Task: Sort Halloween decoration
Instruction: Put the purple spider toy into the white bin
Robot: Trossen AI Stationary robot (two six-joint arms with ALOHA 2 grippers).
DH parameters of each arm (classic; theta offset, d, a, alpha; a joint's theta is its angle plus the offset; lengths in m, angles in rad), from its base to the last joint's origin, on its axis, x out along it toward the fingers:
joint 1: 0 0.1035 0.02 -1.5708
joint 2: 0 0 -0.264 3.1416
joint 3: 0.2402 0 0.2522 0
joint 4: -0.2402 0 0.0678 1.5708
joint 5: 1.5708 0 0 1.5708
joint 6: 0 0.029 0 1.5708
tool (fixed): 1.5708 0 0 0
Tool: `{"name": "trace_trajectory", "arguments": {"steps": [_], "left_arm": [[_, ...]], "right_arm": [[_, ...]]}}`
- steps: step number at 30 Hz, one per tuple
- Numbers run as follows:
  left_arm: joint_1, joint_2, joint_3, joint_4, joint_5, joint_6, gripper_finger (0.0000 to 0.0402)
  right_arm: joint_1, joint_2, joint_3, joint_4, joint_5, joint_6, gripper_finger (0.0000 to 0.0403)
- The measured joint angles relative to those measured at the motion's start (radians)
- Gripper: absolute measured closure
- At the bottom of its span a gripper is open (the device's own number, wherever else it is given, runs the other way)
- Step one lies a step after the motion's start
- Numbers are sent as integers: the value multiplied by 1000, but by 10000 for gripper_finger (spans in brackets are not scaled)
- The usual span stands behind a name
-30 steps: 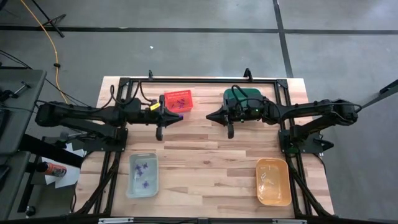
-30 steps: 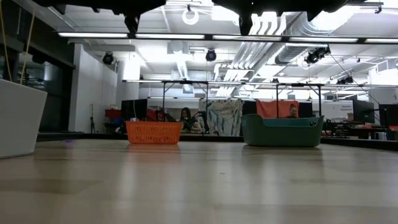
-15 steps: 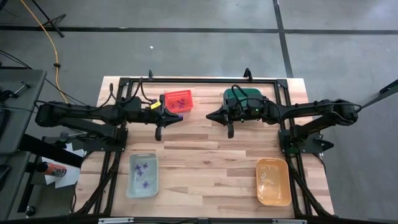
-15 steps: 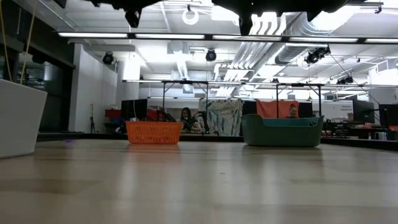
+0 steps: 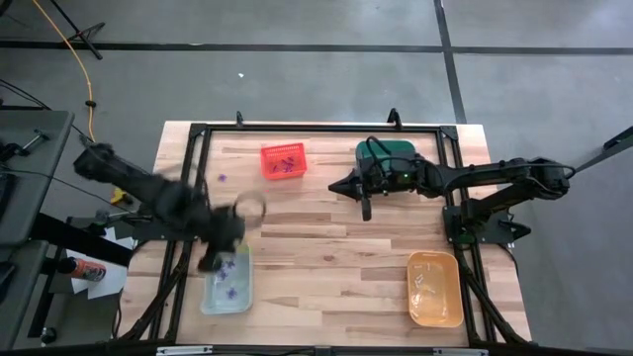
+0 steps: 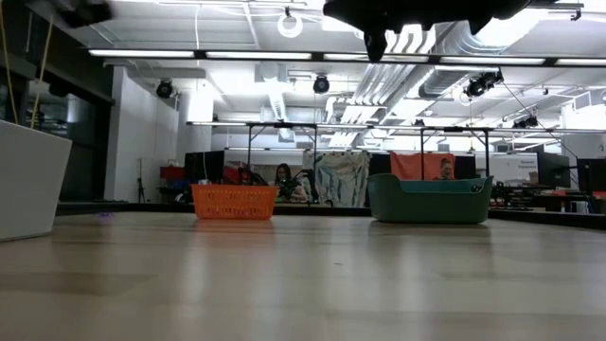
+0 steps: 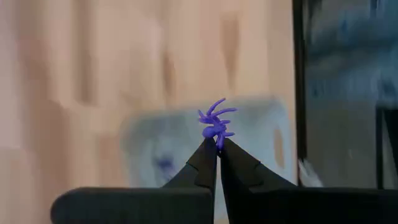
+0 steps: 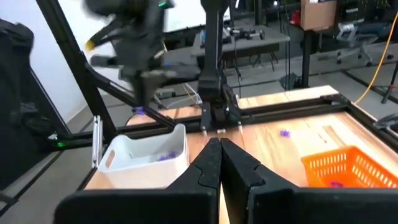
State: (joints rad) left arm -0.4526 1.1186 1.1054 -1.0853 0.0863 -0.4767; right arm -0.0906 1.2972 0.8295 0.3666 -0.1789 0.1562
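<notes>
Left tool (image 7: 217,148) clenched on a purple spider trinket (image 7: 214,123), seen by both wrist cameras; overhead it blurs above the clear bin (image 5: 226,280) holding more trinkets. Right tool (image 5: 366,211) clenched empty, raised mid-surface (image 5: 326,247) by the green bin (image 5: 391,150). Red basket (image 5: 283,161) holds trinkets too.

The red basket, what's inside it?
The red basket holds a few tiny purple trinkets near its middle. Whether more hide beneath them cannot be seen.

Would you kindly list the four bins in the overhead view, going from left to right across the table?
Clear bin → red bin → green bin → orange bin.
</notes>
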Motion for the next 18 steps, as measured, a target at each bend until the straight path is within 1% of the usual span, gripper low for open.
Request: {"name": "trace_trajectory", "arguments": {"steps": [2, 4, 6, 8, 10, 12, 15, 18], "left_arm": [[-134, 18, -60, 37, -8, -85, 401], [-254, 42, -131, 134, -14, -146, 401], [-343, 69, -200, 197, -40, -197, 401], [-397, 102, -254, 247, -100, -239, 401], [-415, 133, -289, 261, -151, -255, 401], [-413, 167, -316, 267, -176, -255, 401], [-394, 210, -344, 290, -181, -255, 401], [-383, 254, -353, 311, -162, -255, 401]], "right_arm": [[0, 0, 0, -18, 6, 0, 403], [0, 0, 0, -35, 14, 0, 403], [-1, 0, 0, -42, 20, -1, 403], [-1, 0, 0, -49, 20, -1, 403], [-1, 0, 0, -49, 20, -1, 403], [-1, 0, 0, -49, 20, -1, 403], [-1, 0, 0, -49, 20, -1, 403], [-1, 0, 0, -50, 20, 0, 403]]}}
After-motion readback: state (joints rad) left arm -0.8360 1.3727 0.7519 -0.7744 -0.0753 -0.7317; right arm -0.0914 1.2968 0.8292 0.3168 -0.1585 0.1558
